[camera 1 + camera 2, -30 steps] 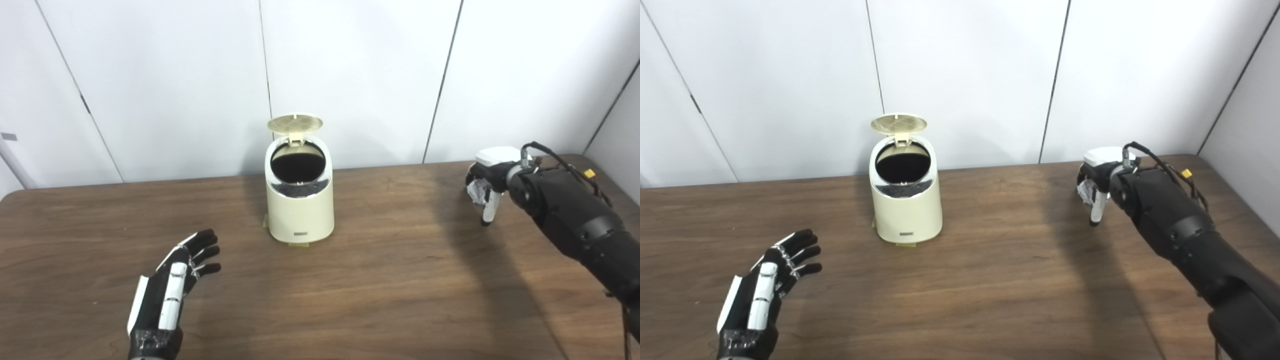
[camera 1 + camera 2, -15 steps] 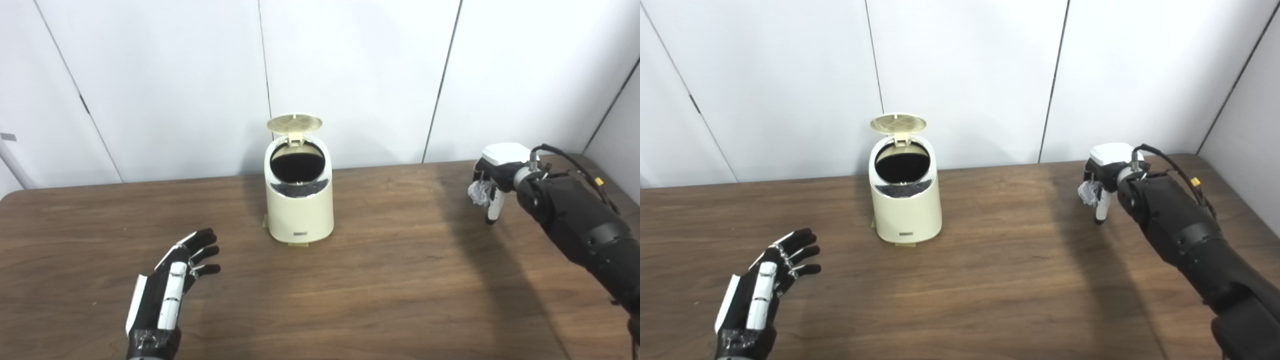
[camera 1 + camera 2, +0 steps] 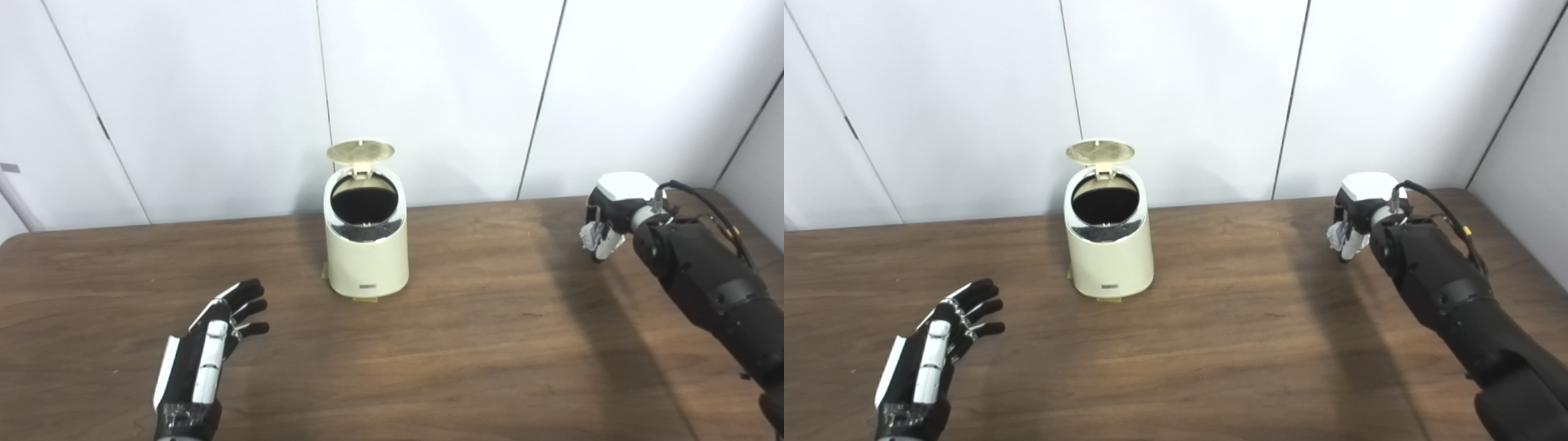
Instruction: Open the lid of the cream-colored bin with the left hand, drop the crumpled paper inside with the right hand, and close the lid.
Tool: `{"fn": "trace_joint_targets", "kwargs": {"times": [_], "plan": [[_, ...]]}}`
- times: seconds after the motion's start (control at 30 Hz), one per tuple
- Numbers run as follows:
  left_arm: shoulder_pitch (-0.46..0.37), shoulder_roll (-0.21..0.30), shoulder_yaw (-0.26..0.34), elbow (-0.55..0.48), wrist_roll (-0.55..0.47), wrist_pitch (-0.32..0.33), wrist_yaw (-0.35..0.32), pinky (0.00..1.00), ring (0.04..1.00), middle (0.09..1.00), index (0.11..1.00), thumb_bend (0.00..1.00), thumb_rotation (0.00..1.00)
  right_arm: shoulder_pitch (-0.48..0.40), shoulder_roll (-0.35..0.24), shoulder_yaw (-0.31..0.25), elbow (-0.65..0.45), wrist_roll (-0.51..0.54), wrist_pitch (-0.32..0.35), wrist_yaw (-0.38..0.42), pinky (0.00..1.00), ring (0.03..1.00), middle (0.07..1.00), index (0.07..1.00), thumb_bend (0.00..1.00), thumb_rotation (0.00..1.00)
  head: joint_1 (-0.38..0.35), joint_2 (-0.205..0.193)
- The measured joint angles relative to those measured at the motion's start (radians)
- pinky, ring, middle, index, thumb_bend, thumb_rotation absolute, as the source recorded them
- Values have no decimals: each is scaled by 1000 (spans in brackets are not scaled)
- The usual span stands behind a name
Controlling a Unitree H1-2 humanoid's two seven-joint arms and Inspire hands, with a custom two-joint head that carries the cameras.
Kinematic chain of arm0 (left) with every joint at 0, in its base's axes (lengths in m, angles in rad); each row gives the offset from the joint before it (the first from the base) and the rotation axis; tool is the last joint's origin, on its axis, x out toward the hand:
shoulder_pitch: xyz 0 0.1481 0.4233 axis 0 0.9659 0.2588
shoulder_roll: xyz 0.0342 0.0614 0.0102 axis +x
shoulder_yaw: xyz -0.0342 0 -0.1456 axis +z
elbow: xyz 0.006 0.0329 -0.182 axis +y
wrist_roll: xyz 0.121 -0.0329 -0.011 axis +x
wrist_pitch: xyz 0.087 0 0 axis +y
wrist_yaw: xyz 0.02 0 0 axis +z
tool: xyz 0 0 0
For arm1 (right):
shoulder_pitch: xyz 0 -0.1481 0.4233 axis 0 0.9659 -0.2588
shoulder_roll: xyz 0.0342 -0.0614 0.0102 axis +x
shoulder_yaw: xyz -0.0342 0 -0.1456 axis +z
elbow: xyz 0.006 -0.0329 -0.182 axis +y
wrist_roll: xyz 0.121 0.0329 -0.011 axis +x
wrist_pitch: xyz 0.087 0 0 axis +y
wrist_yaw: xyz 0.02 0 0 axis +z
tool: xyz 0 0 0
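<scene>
At table centre, near the back wall, the small cream-colored cylindrical plastic bin [image 3: 366, 245] stands upright with its round hinged lid [image 3: 360, 151] tipped up and back, dark mouth exposed, so the opening step looks done. Right hand [image 3: 606, 217], black with white back, hangs over the far right of the brown wood-grain table [image 3: 465, 343], well apart from the bin, fingers curled down around the grey-white crumpled paper ball [image 3: 589, 233], likely pinched from above for carrying across. Left hand [image 3: 208, 349], black and white, hovers at front left, palm facing sideways, fingers spread and holding nothing, probably parked clear of the bin mouth yet near enough to shut the lid afterwards. Paper not yet dropped.
</scene>
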State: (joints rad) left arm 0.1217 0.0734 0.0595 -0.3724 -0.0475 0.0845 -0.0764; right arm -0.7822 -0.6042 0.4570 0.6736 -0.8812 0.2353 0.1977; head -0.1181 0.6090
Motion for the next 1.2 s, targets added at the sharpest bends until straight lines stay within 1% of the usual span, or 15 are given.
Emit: {"fn": "trace_joint_targets", "kwargs": {"times": [0.1,0.2,0.27,0.37,0.53,0.57,0.63,0.67,0.7,0.73,0.77,0.83,0.9,1.07,1.2], "plan": [[0,0,0,0,-1,0,0,688,791,815,820,459,883,2,1,-4,3,4,-2,-8,411,495,484,492,529,0,-2,0],[0,-1,-2,0,-1,0,1,691,790,813,818,459,875,5,1,-14,14,15,-9,-32,374,455,447,503,529,0,2,3],[0,-2,-4,0,-1,0,1,689,788,812,819,461,875,20,-1,-26,-14,21,-9,-31,405,486,492,487,527,0,5,3],[3,-2,-6,0,6,0,3,683,782,809,815,480,878,85,-9,-61,-189,47,-17,-27,458,530,544,462,521,0,6,3],[2,-4,-9,4,13,0,5,710,793,806,806,408,859,153,-7,-102,-492,69,-26,15,394,506,554,462,519,0,12,0],[2,-4,-8,8,13,0,5,711,794,804,801,389,855,153,-7,-105,-538,64,-26,22,368,477,533,471,523,0,12,-2],[1,-4,-7,20,12,-3,7,705,792,797,789,356,859,152,-8,-110,-623,41,-29,40,445,456,471,480,530,0,14,-3],[1,-4,-7,21,12,-3,8,701,790,794,784,344,860,151,-8,-111,-662,33,-36,47,447,458,444,482,531,0,14,-2],[0,-4,-6,21,12,-7,11,700,789,793,782,339,860,151,-7,-115,-699,30,-43,51,411,448,459,481,531,0,14,-2],[0,-4,-6,21,12,-14,13,697,786,790,779,335,858,152,-3,-123,-727,29,-47,52,365,426,469,479,531,0,14,-3],[0,-5,-6,21,12,-20,17,697,784,788,777,334,852,152,2,-132,-760,25,-50,51,358,427,494,480,524,0,14,-3],[0,-5,-7,21,9,-25,24,699,786,789,778,339,846,152,15,-152,-821,8,-50,49,444,452,518,464,520,0,12,-3],[0,-5,-8,21,5,-29,25,702,787,790,779,337,844,153,36,-174,-880,-2,-52,43,447,456,538,452,516,0,15,-5],[-1,-7,-13,30,5,-39,29,701,780,780,772,343,834,168,103,-214,-939,11,-113,-5,304,407,542,488,513,0,17,-8],[-2,-8,-18,45,5,-42,35,699,781,780,773,337,835,173,148,-211,-987,-9,-159,-7,314,416,559,474,510,0,17,-14]]}}
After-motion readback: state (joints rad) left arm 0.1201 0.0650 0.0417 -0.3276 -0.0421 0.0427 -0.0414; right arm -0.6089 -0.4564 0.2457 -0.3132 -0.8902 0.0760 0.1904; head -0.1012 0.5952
